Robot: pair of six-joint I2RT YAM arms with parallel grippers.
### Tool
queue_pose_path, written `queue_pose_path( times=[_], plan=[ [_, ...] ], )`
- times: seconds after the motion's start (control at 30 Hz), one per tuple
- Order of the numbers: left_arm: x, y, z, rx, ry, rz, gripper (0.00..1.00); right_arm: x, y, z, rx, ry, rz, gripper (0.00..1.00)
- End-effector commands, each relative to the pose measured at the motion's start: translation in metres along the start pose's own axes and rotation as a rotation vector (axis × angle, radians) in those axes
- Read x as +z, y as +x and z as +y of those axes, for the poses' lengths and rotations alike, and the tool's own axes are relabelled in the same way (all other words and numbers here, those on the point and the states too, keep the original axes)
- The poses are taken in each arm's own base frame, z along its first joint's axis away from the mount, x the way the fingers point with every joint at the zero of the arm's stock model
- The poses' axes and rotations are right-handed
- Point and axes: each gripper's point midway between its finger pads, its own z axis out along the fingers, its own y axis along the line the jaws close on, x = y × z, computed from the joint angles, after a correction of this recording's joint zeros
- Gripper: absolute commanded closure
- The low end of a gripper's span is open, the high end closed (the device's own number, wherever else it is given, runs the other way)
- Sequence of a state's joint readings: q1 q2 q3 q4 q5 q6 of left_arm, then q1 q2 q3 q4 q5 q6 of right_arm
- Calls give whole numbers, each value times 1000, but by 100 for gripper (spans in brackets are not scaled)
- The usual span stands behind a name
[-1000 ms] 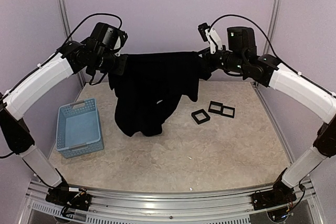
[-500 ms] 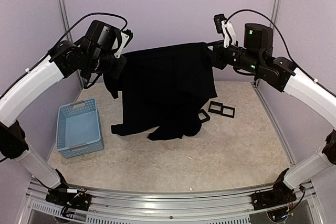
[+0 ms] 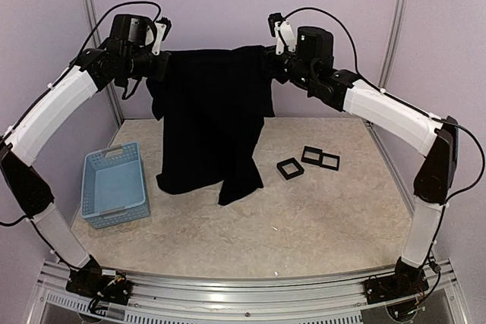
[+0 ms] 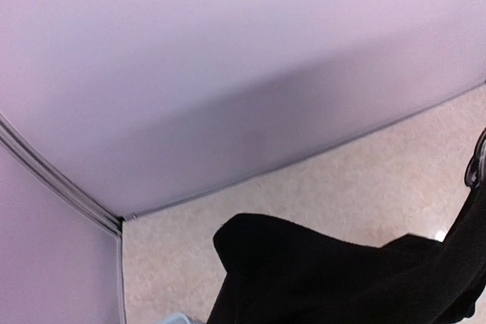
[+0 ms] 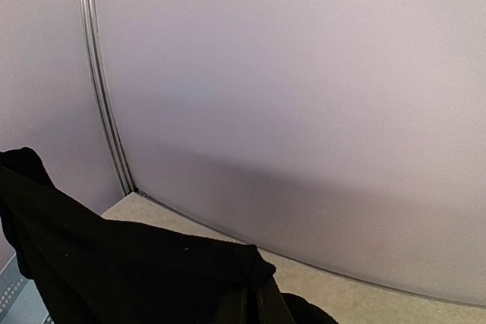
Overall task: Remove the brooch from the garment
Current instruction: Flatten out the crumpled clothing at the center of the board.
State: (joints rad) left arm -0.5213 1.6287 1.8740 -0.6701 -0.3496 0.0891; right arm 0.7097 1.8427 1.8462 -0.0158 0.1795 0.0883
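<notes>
The black garment (image 3: 209,123) hangs spread between both arms, high in front of the back wall, with its lower hem drooping toward the table. My left gripper (image 3: 161,66) is shut on its upper left corner. In the left wrist view black cloth (image 4: 326,271) shows at the bottom, and the fingers are hidden under it. My right gripper (image 3: 271,68) is shut on the upper right corner. The right wrist view shows that gripper (image 5: 253,301) pinching a bunched edge of the garment (image 5: 114,263). The brooch is hidden in every view.
A light-blue basket (image 3: 115,184) stands on the table at the left. A single black square frame (image 3: 290,168) and a double one (image 3: 320,158) lie right of the hanging cloth. The lilac back wall is close behind both grippers.
Both grippers have risen and shifted left with the garment. The cloth's lower part has lifted from the table and now hangs straighter. The single black frame is uncovered again.
</notes>
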Motion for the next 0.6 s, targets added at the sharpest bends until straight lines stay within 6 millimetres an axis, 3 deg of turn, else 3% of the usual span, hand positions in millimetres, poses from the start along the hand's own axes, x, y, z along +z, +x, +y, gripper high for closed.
queue_pose_path(
  times=[0.0, 0.07, 0.13, 0.17, 0.23, 0.3, 0.4, 0.5, 0.57],
  plan=[
    [-23, -98, 33, 55, -118, -300, 100, -14, -113, 3, -79, -36, -335, 100],
    [-30, -114, 35, 67, -129, -364, 100, -26, -133, 8, -94, -64, -410, 100],
    [-36, -119, 35, 72, -141, -400, 100, -37, -139, 12, -114, -89, -433, 100],
    [-37, -116, 34, 74, -141, -406, 100, -39, -133, 14, -122, -104, -419, 100],
    [-36, -100, 27, 65, -110, -381, 100, -38, -104, 18, -141, -137, -335, 100],
    [-23, -61, 11, 62, -47, -271, 100, -36, -59, 27, -160, -197, -194, 100],
    [-6, 23, -24, 77, 38, -30, 100, -44, 27, 34, -158, -253, 82, 100],
    [-12, 108, -67, 101, 126, 201, 100, -79, 107, 41, -103, -335, 347, 100],
    [-27, 151, -96, 89, 218, 324, 100, -107, 148, 49, -35, -398, 500, 100]
  ],
)
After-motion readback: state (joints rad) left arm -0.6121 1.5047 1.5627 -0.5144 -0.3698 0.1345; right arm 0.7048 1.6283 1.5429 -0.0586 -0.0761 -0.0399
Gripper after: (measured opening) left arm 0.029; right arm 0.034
